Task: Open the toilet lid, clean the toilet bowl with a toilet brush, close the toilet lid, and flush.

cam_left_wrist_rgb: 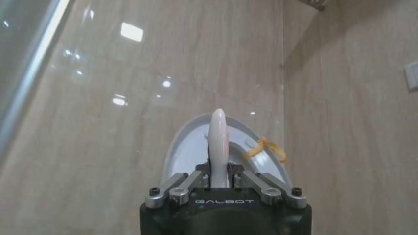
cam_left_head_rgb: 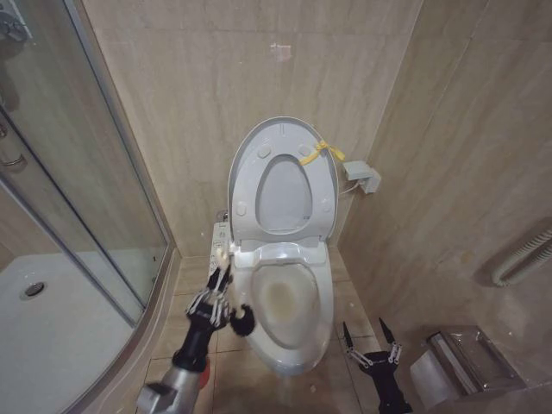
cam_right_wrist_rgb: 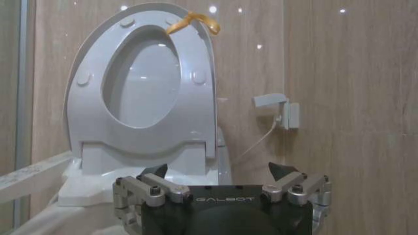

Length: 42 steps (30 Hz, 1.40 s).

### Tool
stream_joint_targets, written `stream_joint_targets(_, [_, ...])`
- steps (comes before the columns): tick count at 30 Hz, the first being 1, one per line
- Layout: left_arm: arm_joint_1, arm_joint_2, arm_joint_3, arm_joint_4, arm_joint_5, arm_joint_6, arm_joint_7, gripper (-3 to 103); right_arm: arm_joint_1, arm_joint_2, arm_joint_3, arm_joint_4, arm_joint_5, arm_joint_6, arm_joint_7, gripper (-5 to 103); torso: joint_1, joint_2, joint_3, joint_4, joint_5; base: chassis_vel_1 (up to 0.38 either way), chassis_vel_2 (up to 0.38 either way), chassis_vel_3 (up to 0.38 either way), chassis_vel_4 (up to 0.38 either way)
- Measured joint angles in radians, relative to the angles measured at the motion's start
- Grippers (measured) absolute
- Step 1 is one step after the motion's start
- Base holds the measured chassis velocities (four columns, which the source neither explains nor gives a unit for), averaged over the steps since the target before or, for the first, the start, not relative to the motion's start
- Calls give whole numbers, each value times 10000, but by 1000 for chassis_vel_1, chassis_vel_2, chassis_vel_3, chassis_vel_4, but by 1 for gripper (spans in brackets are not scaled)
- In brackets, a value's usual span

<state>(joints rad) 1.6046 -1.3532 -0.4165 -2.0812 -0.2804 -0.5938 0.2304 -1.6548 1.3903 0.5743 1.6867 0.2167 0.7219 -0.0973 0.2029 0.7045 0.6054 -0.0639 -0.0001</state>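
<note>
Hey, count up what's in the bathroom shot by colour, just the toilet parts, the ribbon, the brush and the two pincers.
White: 3, the lid, the seat raised against it, the bowl.
Yellow: 1, the ribbon on the lid's edge.
Pale: 1, the brush handle, gripped by the left pincer.
Black and metal: 2, left pincer, right pincer.
Total: 7.

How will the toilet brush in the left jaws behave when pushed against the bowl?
The toilet brush has a thin, smooth pale handle, so it may flex slightly and could slip or twist in the left gripper. It looks light, so scrubbing force probably depends on the arm.
</note>
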Motion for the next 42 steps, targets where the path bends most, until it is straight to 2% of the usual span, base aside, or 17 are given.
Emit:
stream_joint_targets(4, [708, 27, -503, -513, 534, 27, -388, 18, 105, -86, -97, -47, 66, 1, 1, 100, 0, 0, 0, -2, 2, 0, 0, 0, 0])
stream_joint_targets(8, [1209, 33, -1093, -442, 756, -87, -722, 18, 226, -81, -184, -74, 112, 1, 2, 100, 0, 0, 0, 0, 2, 0, 0, 0, 0])
stream_joint_targets(11, [1092, 79, -1630, 368, 729, -290, -829, 18, 242, 26, -216, -71, 154, 14, 2, 100, 0, 1, 0, -2, 2, 0, 0, 0, 0])
stream_joint_targets(15, [703, 96, -1929, 1172, 572, -294, -838, 18, 250, 59, -226, -66, 155, 27, 2, 100, 0, 0, 0, -3, 0, 0, 0, 0, 0])
stream_joint_targets(19, [-293, 113, -2209, 2995, 222, -251, -803, 18, 219, 31, -227, -22, 164, 29, 3, 100, 2, 0, 1, -1, -2, 0, 0, 0, 0])
stream_joint_targets(26, [-1439, 114, -2092, 4612, -256, -251, -518, 18, 198, -39, -191, -58, 173, 29, 3, 100, 2, 0, 1, -1, -1, 0, 0, 0, 0])
stream_joint_targets(31, [-2543, 7, -1752, 6766, -457, -425, -68, 18, 262, -36, -186, -155, 174, 22, 3, 100, 2, 0, 2, -2, 0, 0, 0, 0, 0])
stream_joint_targets(35, [-2916, -62, -1632, 7705, -314, -483, 51, 18, 339, -32, -163, -232, 203, 6, 8, 100, 2, 0, 1, 0, 0, 0, 0, 0, 0])
stream_joint_targets(42, [-3020, -89, -1609, 8041, 2, -428, 22, 18, 389, -15, -115, -301, 287, -5, 13, 100, 2, 0, 1, -1, 1, 0, 0, 0, 0])
